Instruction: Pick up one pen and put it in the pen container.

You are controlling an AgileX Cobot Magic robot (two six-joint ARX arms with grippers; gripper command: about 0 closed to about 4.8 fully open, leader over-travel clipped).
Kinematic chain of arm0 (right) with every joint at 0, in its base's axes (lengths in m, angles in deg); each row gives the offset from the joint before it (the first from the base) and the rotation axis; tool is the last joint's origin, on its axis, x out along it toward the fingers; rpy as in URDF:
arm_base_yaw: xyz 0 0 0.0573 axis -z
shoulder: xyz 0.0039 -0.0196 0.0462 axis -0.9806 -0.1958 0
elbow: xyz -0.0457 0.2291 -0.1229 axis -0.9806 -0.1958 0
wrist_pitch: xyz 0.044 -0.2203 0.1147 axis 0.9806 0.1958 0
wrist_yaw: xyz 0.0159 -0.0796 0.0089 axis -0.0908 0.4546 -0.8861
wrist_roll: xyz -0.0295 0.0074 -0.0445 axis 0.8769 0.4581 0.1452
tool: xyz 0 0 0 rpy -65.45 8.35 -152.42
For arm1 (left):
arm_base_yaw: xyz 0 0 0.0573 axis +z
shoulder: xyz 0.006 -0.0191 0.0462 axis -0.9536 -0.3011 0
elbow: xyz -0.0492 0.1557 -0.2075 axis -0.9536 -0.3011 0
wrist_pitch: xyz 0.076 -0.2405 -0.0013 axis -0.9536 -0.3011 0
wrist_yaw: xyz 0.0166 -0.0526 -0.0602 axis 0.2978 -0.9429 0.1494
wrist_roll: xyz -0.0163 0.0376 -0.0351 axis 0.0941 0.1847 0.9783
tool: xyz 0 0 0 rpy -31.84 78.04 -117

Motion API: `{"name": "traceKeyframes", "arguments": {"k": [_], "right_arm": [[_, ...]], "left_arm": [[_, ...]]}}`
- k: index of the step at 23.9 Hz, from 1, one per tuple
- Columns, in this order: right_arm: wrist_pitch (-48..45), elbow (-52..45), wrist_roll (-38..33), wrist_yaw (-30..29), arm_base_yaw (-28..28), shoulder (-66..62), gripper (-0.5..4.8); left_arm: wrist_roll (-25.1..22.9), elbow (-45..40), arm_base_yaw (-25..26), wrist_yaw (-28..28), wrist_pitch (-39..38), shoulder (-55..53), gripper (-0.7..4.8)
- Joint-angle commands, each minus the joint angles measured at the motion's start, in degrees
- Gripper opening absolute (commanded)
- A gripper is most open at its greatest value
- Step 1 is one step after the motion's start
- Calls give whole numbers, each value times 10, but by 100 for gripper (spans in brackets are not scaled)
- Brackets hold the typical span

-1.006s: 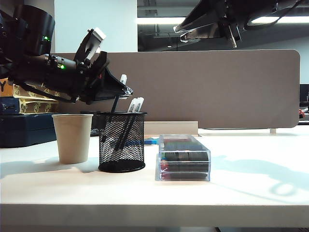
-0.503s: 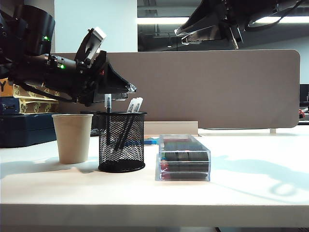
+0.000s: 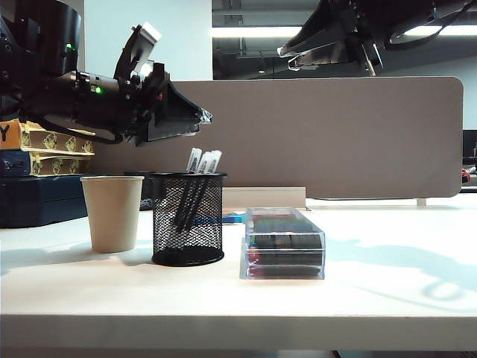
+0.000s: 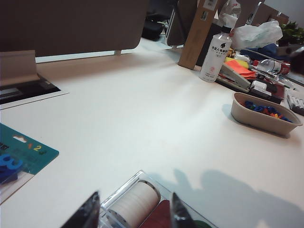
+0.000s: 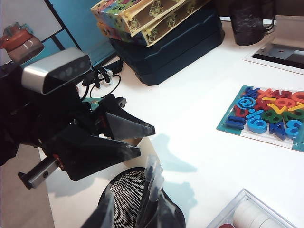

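Observation:
The pen (image 3: 194,159) stands in the pen container (image 3: 188,218), a black mesh cup, leaning beside two similar white-tipped pens (image 3: 212,159). My left gripper (image 3: 203,116) hovers just above and left of the cup's rim, open and empty. The left wrist view shows its fingers spread (image 4: 133,211) over a clear box. The right wrist view looks down on the pen container (image 5: 124,202), the pens (image 5: 152,178) and the left gripper (image 5: 146,140). My right gripper (image 3: 287,56) hangs high over the table; its blurred fingers (image 5: 133,216) stand apart with nothing between them.
A beige paper cup (image 3: 112,212) stands just left of the mesh cup, and a clear plastic box (image 3: 283,242) of spools lies to its right. A number puzzle board (image 5: 266,114) lies behind. Stacked boxes (image 3: 37,149) sit at far left, a partition (image 3: 335,134) behind.
My left gripper opened and let the pen go. The pen dropped upright into the mesh cup and now leans with the others. The left gripper tilted up slightly.

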Motion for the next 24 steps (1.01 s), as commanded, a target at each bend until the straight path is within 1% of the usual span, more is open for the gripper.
{"name": "traceKeyframes", "arguments": {"k": [1,5,10,12,16,21,22,24], "right_arm": [[-18,2,2,-2,9,3,117],[-19,12,-1,-3,24,4,117],[-19,24,-5,-2,43,4,117],[-22,27,-5,-2,48,5,117],[-26,27,-5,7,60,16,117],[-31,27,-5,20,79,35,118],[-31,27,-5,25,88,43,118],[-32,27,-5,28,101,56,118]], "left_arm": [[4,10,1,-14,6,10,184],[3,26,1,-14,-15,33,184],[-33,27,4,3,-49,72,184],[-44,27,12,4,-68,86,184],[-44,27,37,4,-115,121,184],[-44,27,67,4,-147,162,184],[-44,27,74,3,-163,180,184],[-60,27,76,3,-192,203,184]]}}
